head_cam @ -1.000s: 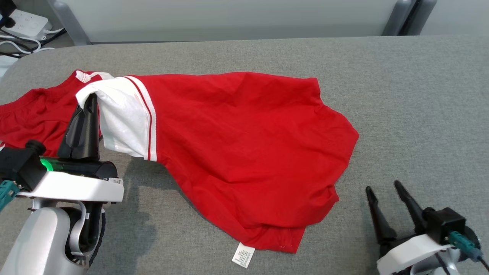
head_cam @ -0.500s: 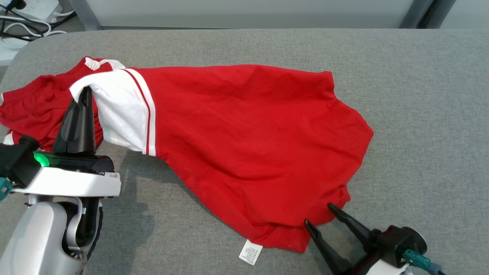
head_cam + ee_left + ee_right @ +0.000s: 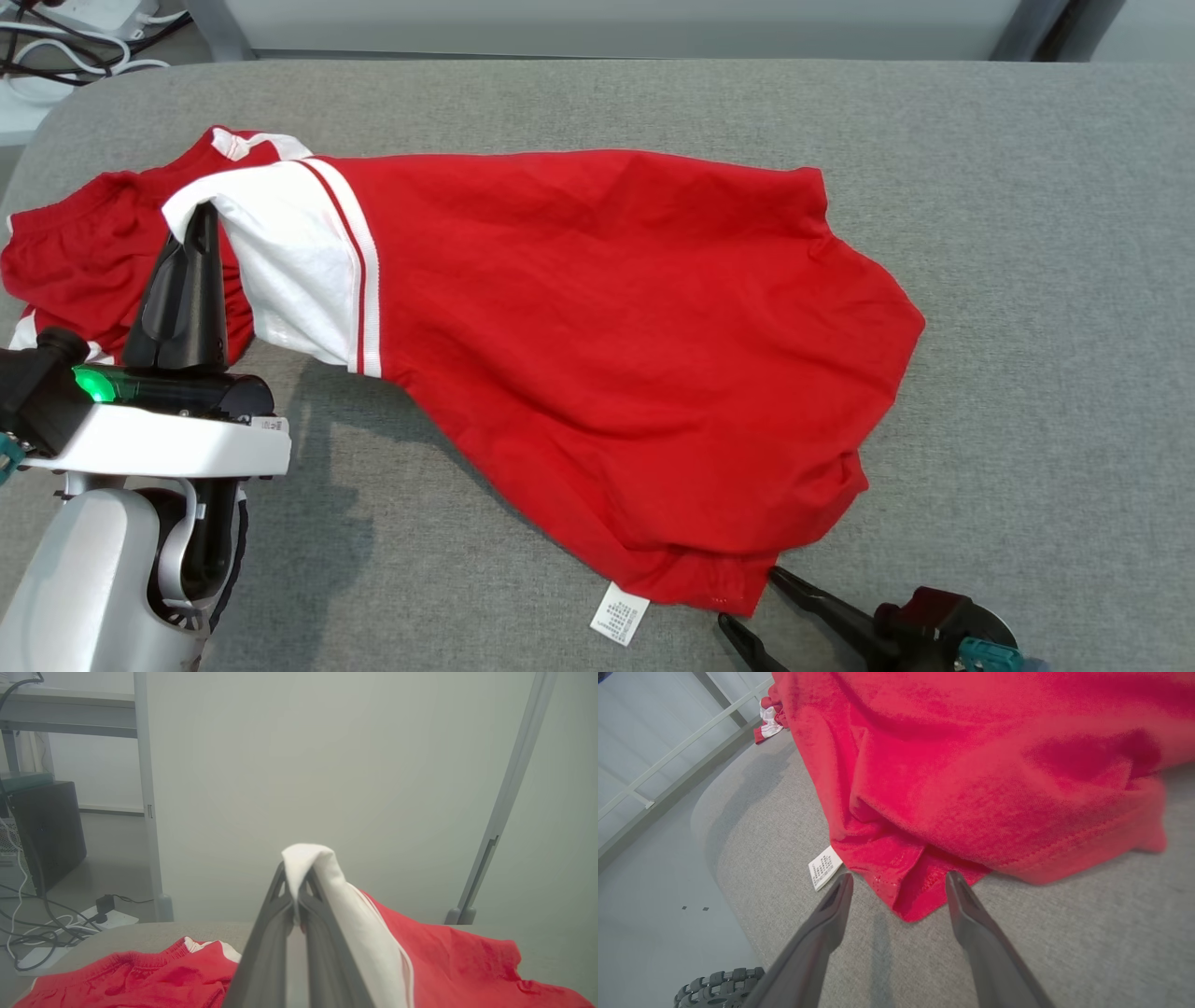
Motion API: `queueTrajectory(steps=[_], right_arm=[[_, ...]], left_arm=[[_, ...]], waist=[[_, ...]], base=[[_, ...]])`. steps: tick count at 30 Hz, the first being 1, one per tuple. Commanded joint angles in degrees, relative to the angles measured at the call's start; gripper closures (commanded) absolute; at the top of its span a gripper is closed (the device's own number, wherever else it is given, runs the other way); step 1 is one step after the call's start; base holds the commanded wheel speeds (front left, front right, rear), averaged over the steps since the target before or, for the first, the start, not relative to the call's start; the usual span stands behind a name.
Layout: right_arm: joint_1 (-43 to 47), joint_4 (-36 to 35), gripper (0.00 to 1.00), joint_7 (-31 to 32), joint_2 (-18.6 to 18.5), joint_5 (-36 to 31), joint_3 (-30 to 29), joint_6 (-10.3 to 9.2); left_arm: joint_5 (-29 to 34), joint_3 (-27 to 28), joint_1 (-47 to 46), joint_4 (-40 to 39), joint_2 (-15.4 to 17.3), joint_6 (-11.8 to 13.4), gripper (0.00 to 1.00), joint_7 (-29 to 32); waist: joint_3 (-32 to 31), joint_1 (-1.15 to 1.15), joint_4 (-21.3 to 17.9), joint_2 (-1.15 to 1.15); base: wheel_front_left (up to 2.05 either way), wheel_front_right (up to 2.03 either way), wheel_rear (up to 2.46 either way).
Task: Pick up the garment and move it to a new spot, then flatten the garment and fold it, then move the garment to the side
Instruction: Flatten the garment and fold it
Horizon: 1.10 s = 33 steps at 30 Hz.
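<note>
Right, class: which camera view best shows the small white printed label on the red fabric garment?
The right wrist view: the small white printed label lies close, print lines visible, beside the red fabric garment's hem corner. The head view gives it tiny, at the near hem. The left wrist view faces the white sleeve end instead.

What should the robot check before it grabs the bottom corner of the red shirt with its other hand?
1. Left gripper shut on the white sleeve: ok.
2. Right gripper open: ok.
3. Hem corner between the right jaws: ok.
4. Care label outside those jaws: ok.
5. Jaws low enough to catch both fabric layers: cannot tell.
6. Red shirt lying flat: not ok, wrinkled.
</note>
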Motion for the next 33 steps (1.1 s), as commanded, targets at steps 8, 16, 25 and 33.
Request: queueTrajectory(steps=[8,16,25,33], right_arm=[[-0.42,0.99,0.8,0.9,0.08,1.68,2.0,0.24],[-1.38,1.8,1.0,0.5,-0.07,1.77,2.44,0.24],[-1.57,-2.16,1.0,-4.54,-2.16,-1.86,-5.6,0.24],[-2.67,-12.8,1.0,-6.11,-5.16,-3.43,-21.66,0.24]], left_arm=[[-0.57,1.89,-2.9,-1.0,1.62,-0.51,1.0,-0.4],[-0.81,2.0,-2.92,-0.63,1.69,-0.54,1.0,-0.52],[-0.71,1.81,-2.65,-0.46,3.1,-1.09,1.0,-0.02],[-1.15,0.42,-5.19,-3.6,6.99,-3.68,1.0,5.29]], waist=[[0.21,0.0,1.95,0.0],[0.35,0.0,2.25,0.0],[-0.8,0.0,0.48,0.0],[-3.28,0.0,-2.64,0.0]], base=[[0.0,0.0,0.0],[0.0,0.0,0.0],[0.0,0.0,0.0],[0.0,0.0,0.0]])
